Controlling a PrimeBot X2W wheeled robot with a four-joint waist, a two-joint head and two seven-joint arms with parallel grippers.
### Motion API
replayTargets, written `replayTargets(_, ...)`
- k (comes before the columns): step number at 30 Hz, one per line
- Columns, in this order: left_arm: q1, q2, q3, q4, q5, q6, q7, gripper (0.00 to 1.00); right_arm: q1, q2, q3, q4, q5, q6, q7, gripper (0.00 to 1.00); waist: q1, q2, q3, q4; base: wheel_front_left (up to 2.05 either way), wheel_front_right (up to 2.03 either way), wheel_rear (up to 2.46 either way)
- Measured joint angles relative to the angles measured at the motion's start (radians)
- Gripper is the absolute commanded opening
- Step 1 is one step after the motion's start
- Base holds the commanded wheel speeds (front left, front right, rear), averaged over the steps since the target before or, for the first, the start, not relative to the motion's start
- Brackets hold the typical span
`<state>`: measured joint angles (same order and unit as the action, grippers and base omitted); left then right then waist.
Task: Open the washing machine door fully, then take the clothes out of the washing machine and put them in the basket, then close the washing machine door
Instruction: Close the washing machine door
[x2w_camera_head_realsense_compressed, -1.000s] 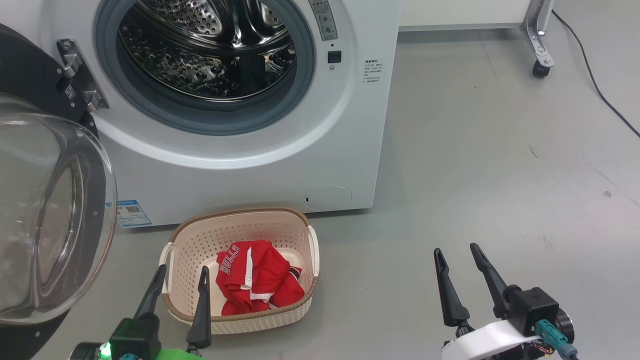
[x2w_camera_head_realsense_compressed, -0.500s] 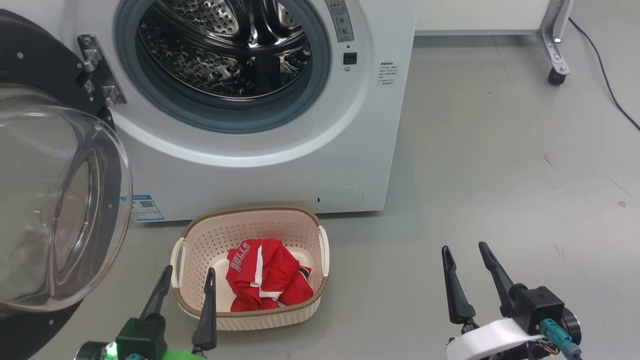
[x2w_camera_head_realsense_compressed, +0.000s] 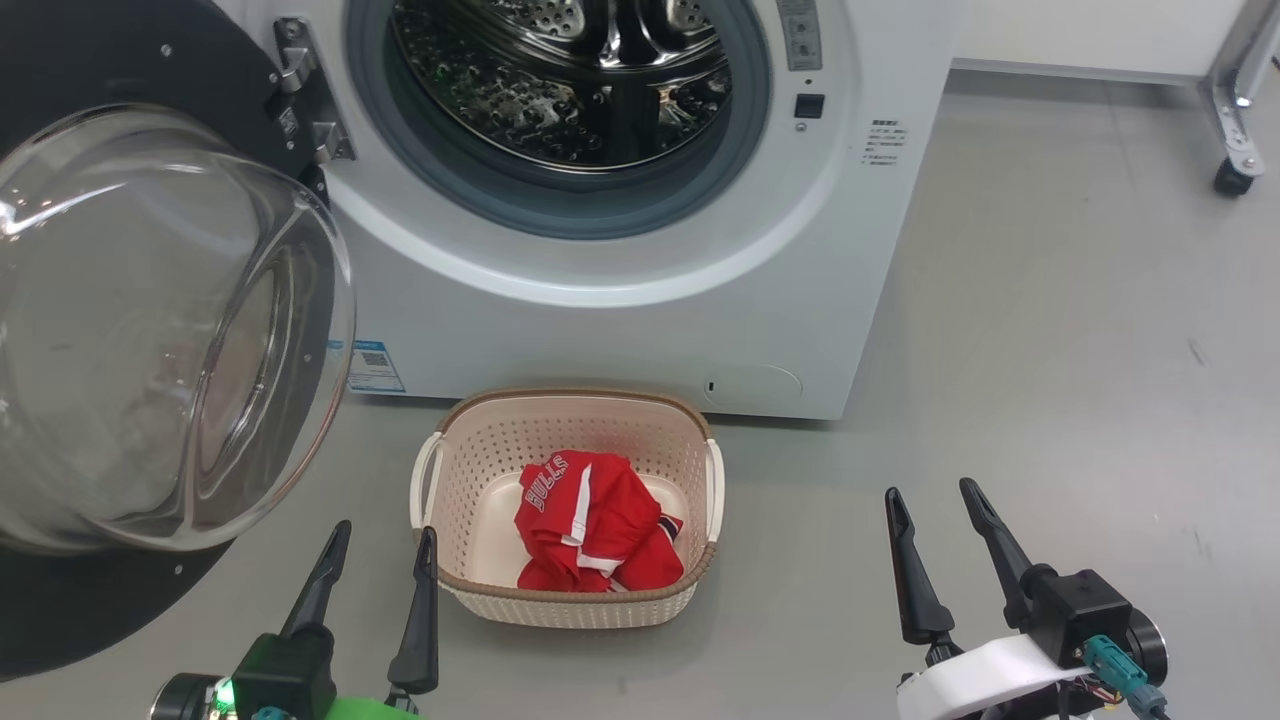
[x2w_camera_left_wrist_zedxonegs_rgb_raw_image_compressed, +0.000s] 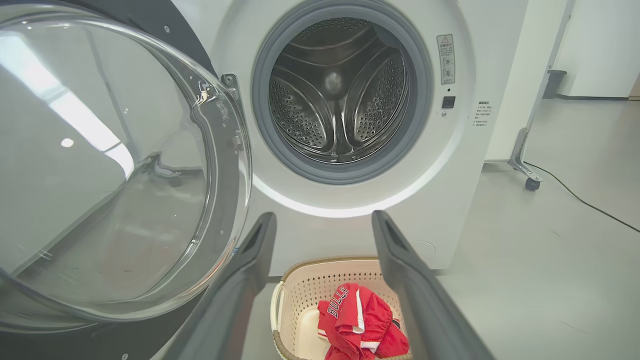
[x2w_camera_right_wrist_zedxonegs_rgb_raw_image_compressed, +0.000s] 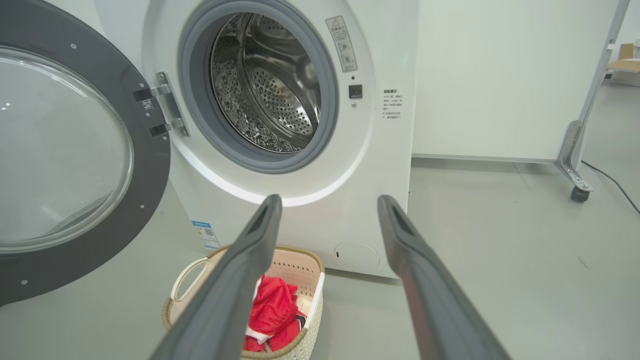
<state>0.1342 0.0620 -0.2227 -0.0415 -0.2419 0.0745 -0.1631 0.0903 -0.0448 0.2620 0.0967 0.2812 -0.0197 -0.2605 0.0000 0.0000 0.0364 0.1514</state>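
Note:
The white washing machine stands ahead with its steel drum bare inside. Its door hangs swung wide open at the left, glass bowl bulging toward me. On the floor in front sits the cream basket holding the red clothes with white "BULLS" lettering. My left gripper is open, fingertips just left of the basket's near corner, holding nothing. My right gripper is open and bare over the floor, well right of the basket. Both wrist views look at the washing machine and the basket between open fingers.
Grey floor spreads to the right of the machine. A metal frame leg on a caster stands at the far right by a white wall panel. A dark cable trails across the floor beyond it.
The head camera has turned left, so machine, door and basket have shifted right in the picture. Both grippers stay open and low, as before.

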Motion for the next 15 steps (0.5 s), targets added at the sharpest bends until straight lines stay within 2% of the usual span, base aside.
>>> replayTargets(15, -0.018, -0.003, 0.008, 0.008, -0.014, 0.004, -0.021, 1.00, -0.022, 0.000, -0.002, 0.001, -0.024, 0.018, 0.000, 1.00, 0.0000, 0.0000, 0.026, 0.174, 0.00, 0.00, 0.00)
